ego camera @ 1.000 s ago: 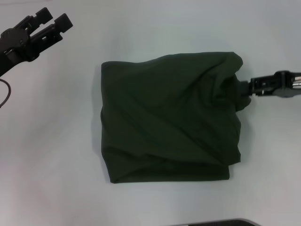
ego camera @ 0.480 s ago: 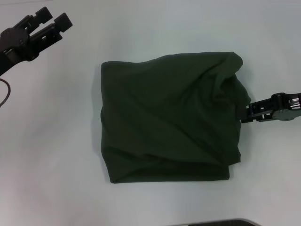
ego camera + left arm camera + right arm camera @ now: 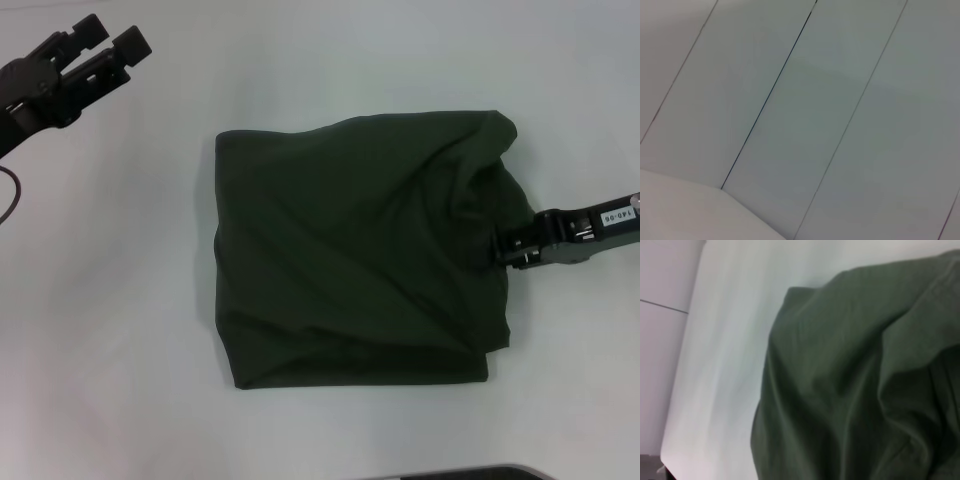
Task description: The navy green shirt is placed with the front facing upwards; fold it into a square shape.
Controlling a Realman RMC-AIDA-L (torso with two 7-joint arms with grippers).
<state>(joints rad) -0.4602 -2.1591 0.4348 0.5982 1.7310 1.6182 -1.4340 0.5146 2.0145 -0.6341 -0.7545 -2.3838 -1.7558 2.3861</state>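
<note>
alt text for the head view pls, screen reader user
A dark green shirt, folded into a rough, rumpled square, lies on a pale table. The right gripper touches the shirt's right edge. The left gripper hangs open at the far left, away from the shirt.

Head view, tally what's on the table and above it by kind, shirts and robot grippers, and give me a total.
Shirts: 1, the navy green shirt, folded into a rough square on the table.
Grippers: 2, the left gripper raised at the far left with its fingers apart, and the right gripper at the shirt's right edge.
Total: 3.
</note>
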